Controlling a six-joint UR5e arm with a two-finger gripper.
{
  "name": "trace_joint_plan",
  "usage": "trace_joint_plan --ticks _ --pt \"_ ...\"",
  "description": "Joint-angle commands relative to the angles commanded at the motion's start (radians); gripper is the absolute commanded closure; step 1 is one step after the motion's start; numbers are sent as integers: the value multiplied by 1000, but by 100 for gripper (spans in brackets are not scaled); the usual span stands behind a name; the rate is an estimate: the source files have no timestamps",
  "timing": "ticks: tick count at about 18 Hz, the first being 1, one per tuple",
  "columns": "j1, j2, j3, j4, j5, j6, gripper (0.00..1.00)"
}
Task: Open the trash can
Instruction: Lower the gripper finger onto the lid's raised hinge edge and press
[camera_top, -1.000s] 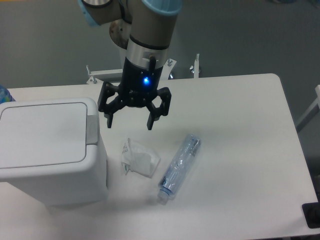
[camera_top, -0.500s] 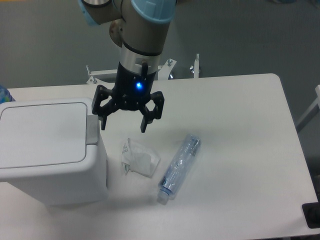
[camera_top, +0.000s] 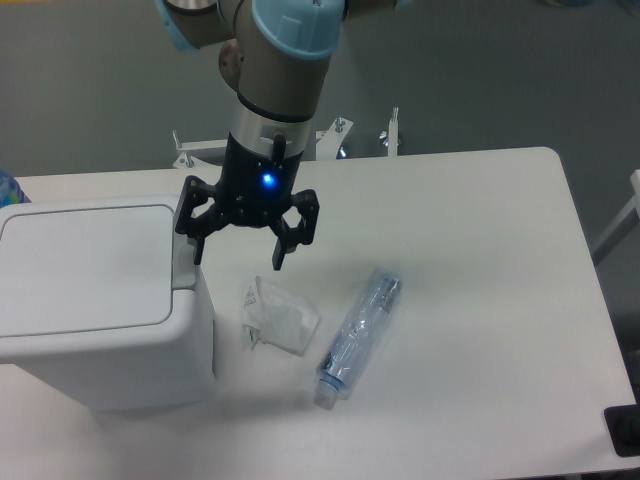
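— So, how does the trash can (camera_top: 95, 300) look?

— Big, boxy and white, with rounded corners. Its flat rectangular lid (camera_top: 85, 264) lies shut and level with the rim. A grey push-button strip (camera_top: 184, 260) runs along the rim on the side facing the tabletop's middle. The can stands at the left edge of the white tabletop (camera_top: 480, 300), toward the near left corner.

— And the gripper?

— The gripper (camera_top: 236, 256) hangs from the arm just above the can's right rim, a blue light glowing on its black body. Its two fingers are spread wide with nothing between them. One fingertip (camera_top: 197, 255) is over the button strip; whether it touches, I cannot tell. The other points down over bare tabletop, above the wrapper.

— What else lies on the tabletop?

— A crumpled clear plastic wrapper (camera_top: 277, 316) just beside the can's right wall. Near it, further right, a clear plastic bottle (camera_top: 358, 337) lies on its side, cap end toward the near edge.
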Motion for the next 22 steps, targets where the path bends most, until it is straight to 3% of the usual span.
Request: trace_joint_plan --ticks 22 --pt "-12 -6 -9 2 0 3 0"
